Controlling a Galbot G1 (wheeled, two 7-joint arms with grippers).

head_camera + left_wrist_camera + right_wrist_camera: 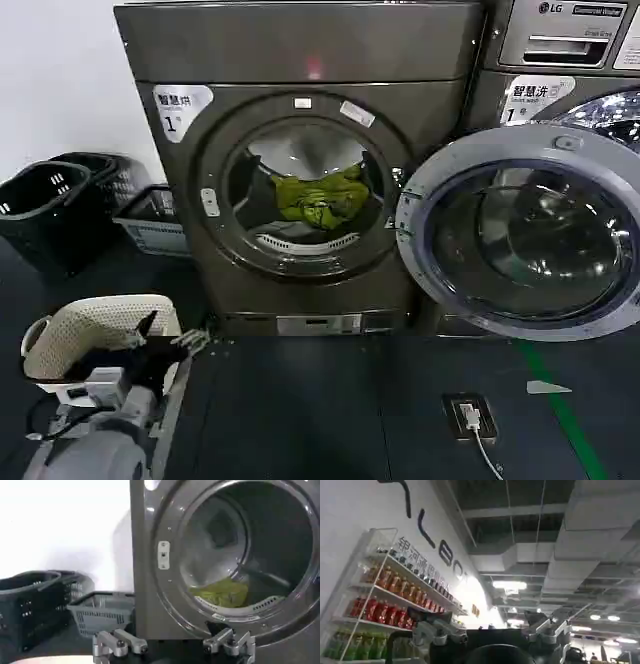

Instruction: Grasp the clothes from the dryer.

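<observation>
Yellow-green clothes [320,198] lie in a heap inside the dryer [300,170], low in the drum behind the round opening. The left wrist view looks into that drum and shows the clothes [222,592] on its floor. My left gripper [175,345] hangs low at the left, in front of the dryer's bottom corner and well short of the opening. It is open [175,645], its fingers [120,642] spread wide with nothing between them. My right gripper [492,630] points up at the ceiling, open and empty.
The dryer door [520,230] stands swung open to the right, in front of a second machine [570,60]. Black baskets [45,205] and a grey basket [150,220] sit left of the dryer. A white basket [90,325] lies under my left arm. A floor socket [470,415] is at lower right.
</observation>
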